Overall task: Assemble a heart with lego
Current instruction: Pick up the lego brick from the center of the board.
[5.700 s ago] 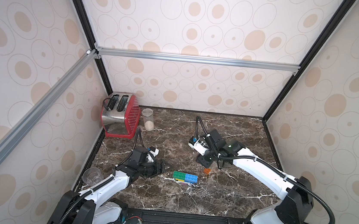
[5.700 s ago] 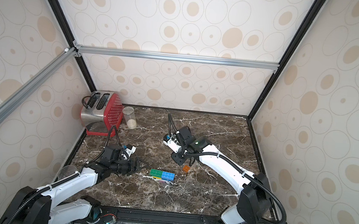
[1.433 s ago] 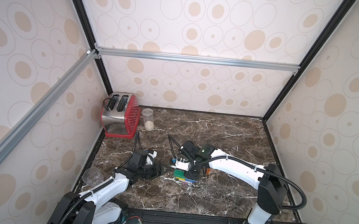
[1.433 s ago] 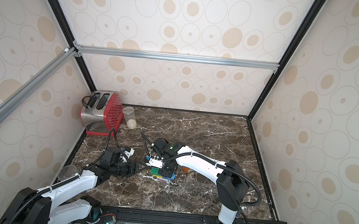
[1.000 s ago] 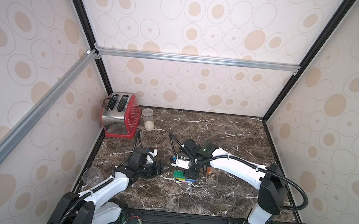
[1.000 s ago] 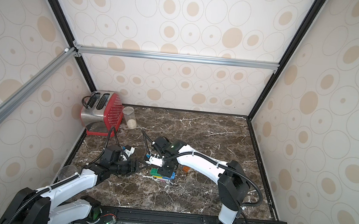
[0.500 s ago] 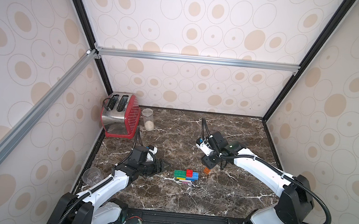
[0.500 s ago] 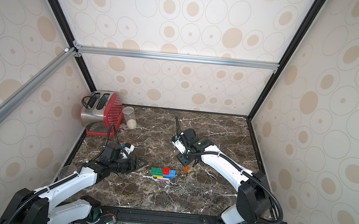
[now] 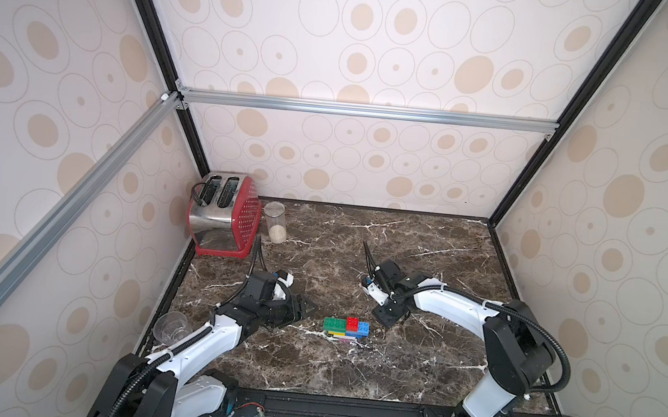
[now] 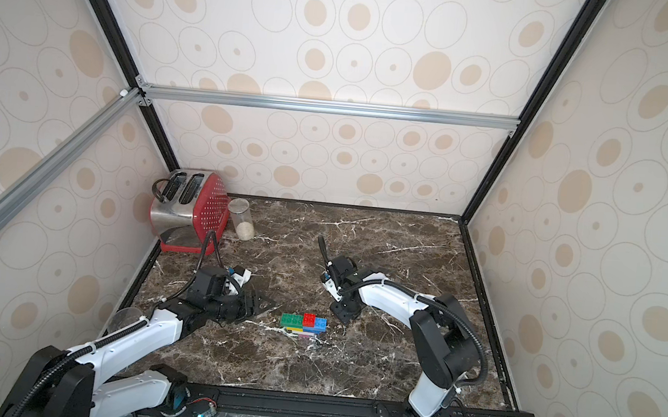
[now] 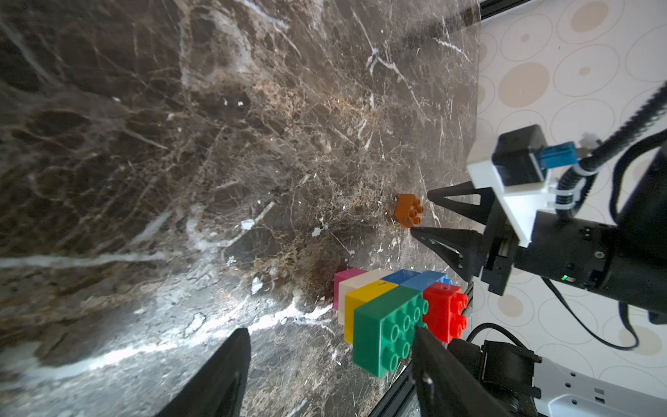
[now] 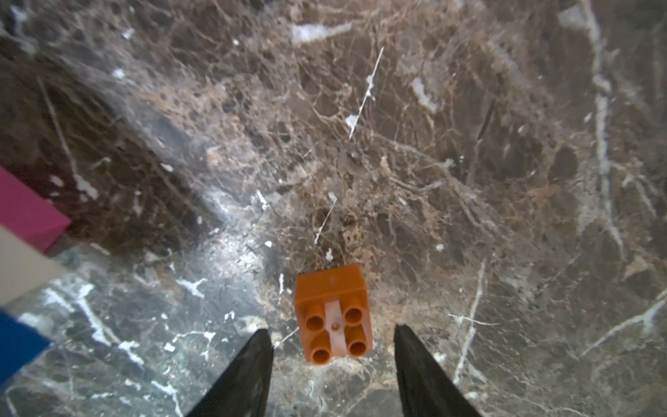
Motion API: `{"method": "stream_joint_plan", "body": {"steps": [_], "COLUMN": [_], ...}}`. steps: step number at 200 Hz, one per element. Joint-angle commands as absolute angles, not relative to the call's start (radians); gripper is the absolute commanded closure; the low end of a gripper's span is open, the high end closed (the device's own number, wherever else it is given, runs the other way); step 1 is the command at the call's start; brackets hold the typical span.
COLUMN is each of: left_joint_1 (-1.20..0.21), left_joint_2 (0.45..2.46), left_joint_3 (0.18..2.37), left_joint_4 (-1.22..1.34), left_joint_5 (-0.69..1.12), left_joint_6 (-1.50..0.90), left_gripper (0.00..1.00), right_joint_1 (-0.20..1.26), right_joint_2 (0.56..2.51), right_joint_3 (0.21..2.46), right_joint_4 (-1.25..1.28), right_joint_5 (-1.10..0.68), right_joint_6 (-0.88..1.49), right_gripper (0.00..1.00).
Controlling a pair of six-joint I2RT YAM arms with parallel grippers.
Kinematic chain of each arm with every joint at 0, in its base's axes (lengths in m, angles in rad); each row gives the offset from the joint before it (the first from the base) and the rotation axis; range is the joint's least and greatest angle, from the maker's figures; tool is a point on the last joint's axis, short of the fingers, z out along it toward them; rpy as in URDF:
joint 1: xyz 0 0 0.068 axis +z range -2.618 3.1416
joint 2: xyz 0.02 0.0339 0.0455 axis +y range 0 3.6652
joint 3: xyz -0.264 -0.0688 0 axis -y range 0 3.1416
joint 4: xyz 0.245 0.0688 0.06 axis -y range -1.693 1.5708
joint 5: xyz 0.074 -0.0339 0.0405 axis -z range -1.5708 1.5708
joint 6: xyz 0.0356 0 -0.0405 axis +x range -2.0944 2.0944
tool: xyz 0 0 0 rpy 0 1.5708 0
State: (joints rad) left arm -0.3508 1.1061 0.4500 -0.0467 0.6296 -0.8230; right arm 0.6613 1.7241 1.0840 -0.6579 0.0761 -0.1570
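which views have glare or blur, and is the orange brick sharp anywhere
Right wrist view: the orange brick is sharp, but the heart at the frame edge is a soft blur. Left wrist view: pale glare streaks the marble table, while the heart is crisp. Both top views: even, soft light, no strong glare, the heart small but clear.

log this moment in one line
right claw: open, tips flanking loose orange brick | left claw: open beside heart | heart: orange missing
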Motion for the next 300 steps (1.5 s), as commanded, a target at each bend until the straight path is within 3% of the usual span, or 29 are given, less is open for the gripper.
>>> {"method": "stream_joint_plan", "body": {"steps": [1, 50, 97, 199, 256, 300], "left_joint_1": [-0.356, -0.356, -0.355, -0.356, -0.356, -0.356], "left_joint_2": [1.108, 1.111, 1.109, 1.112, 1.102, 1.069], "left_joint_3": [0.459, 0.454, 0.451, 0.445, 0.443, 0.442], "left_joint_4": [-0.035, -0.032, -0.028, -0.026, -0.034, -0.055], "left_joint_5": [0.639, 0.641, 0.642, 0.641, 0.626, 0.596], "left_joint_6": [-0.820, -0.819, -0.822, -0.824, -0.825, -0.845], "left_gripper": [0.29, 0.29, 0.29, 0.29, 0.29, 0.29], "right_joint_1": [0.664, 0.655, 0.654, 0.650, 0.650, 0.710], "right_joint_2": [1.761, 1.748, 1.749, 1.745, 1.584, 1.523], "right_joint_3": [1.108, 1.106, 1.111, 1.126, 1.212, 1.360], "right_joint_4": [-0.678, -0.676, -0.665, -0.702, -0.785, -0.833], "right_joint_5": [0.063, 0.039, 0.067, 0.021, 0.072, -0.035], "right_joint_6": [-0.156, -0.146, -0.139, -0.152, -0.231, -0.403], "right_gripper": [0.43, 0.53, 0.45, 0.65, 0.71, 0.72]}}
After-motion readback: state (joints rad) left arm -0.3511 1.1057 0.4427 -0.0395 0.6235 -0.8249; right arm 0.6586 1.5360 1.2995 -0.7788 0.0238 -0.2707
